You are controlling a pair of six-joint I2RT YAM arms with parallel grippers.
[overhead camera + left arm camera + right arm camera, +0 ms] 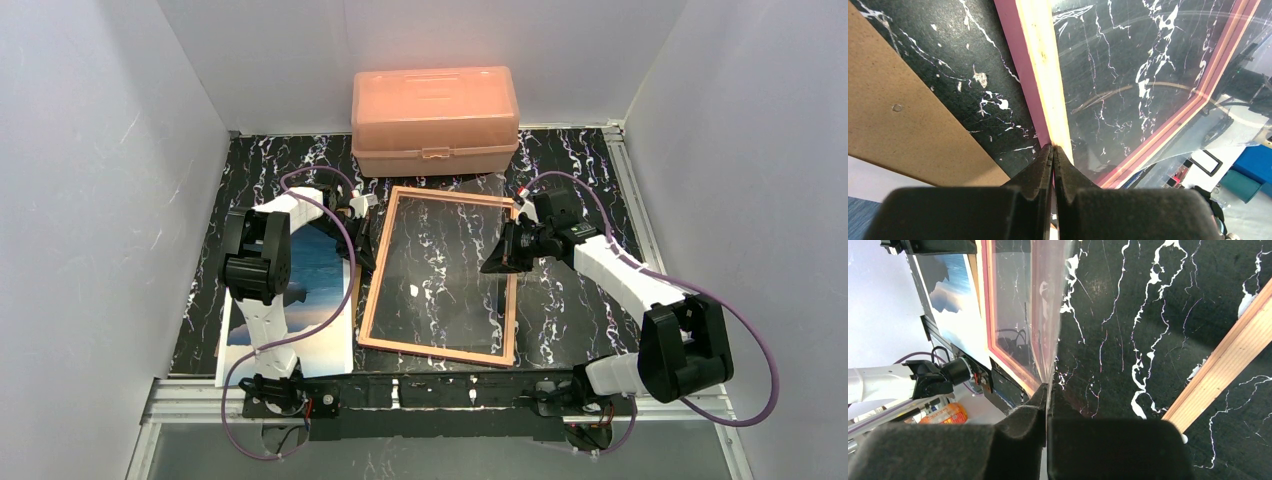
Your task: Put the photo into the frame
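Both arms (265, 325) wear white shells with black joint housings, purple cables (347, 240) looping alongside, black end effector fingers (1038, 172)

Right jaws tight on seemingly a clear pane (1048, 300), photo (950, 292) beyond.

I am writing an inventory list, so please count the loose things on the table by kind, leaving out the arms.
Frame, with its clear pane: 1
Photo: 1
Backing board: 1
Lidded box: 1
Total: 4
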